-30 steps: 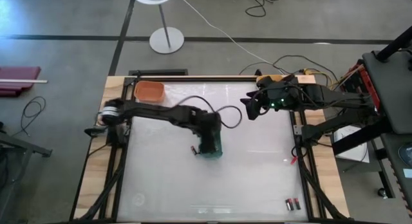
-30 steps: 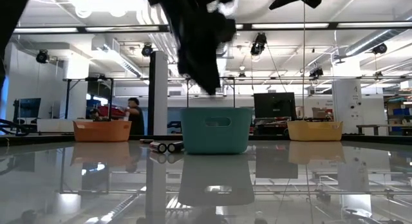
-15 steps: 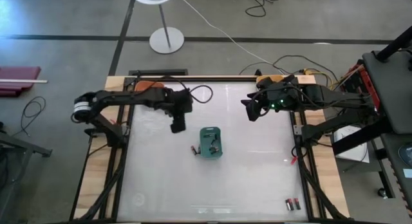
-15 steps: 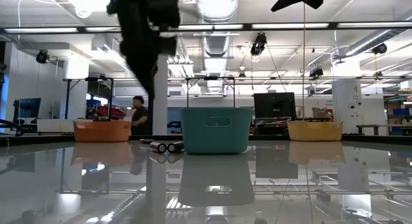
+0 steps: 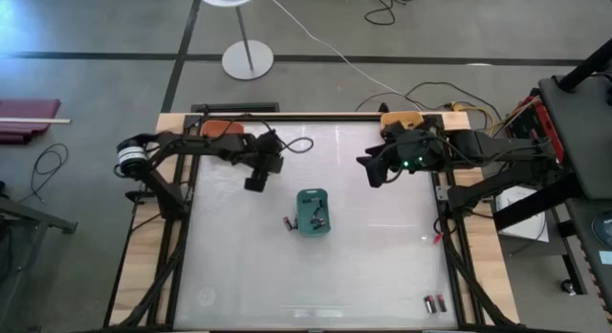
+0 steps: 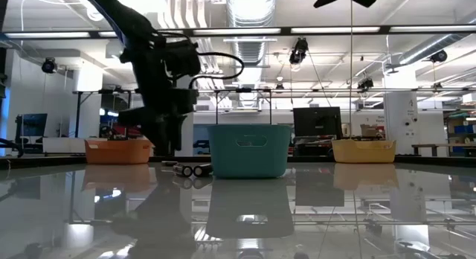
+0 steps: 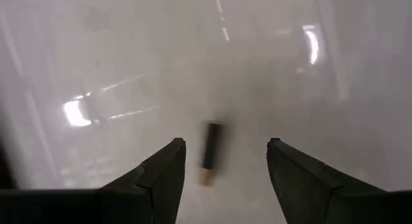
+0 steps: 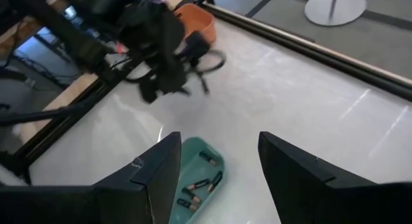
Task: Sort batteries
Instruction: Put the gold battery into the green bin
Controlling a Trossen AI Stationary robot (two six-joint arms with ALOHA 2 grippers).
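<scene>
A teal bin (image 5: 313, 211) stands mid-table with several batteries (image 8: 198, 183) inside. Two batteries lie on the table by the bin's left wall. My left gripper (image 5: 254, 184) hangs open to the far left of the bin, fingers pointing down. Between its fingers (image 7: 225, 143), the left wrist view shows a dark battery (image 7: 210, 150) with a copper end lying on the table below, untouched. My right gripper (image 5: 369, 172) hovers open high over the far right of the table.
An orange bin (image 5: 222, 132) sits at the far left corner and a yellow bin (image 5: 402, 118) at the far right. Two batteries (image 5: 435, 302) lie near the front right corner. The table surface is glossy white.
My left gripper has left its place over the teal bin, swung toward the table's far left and come down closer to the table. The bin has stayed where it was.
</scene>
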